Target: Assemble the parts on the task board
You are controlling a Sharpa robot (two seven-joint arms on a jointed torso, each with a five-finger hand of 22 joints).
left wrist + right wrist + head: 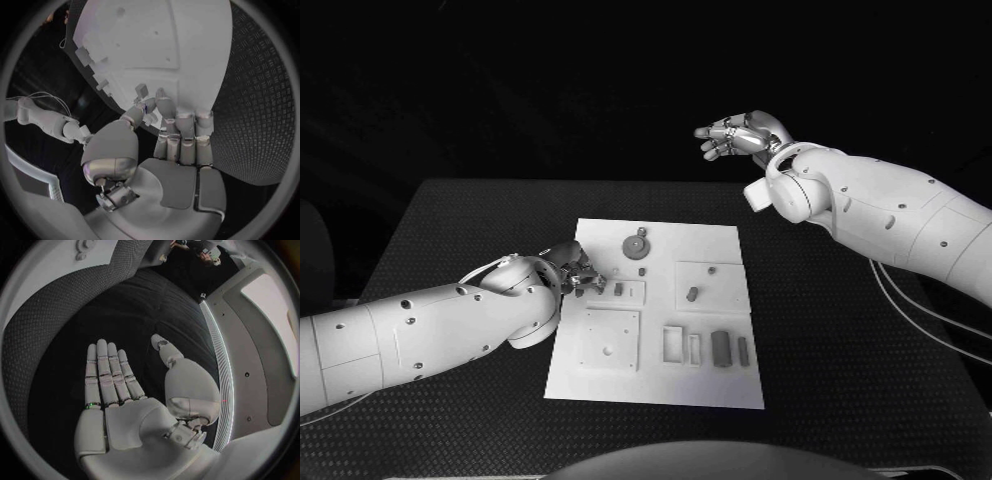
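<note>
The flat white task board (661, 380) lies mid-table, grey parts (721, 348) in its recesses. The left hand (574, 270) pinches a small part (145, 103) at its left edge (fingers bent down). The right hand (737, 133) hovers well beyond the textured black table (848, 380), holding nothing, fingers apart.

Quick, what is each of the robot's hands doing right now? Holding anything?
Left hand: pinches a small part at the task board's left edge.
Right hand: open, holding nothing, raised beyond the table.
</note>
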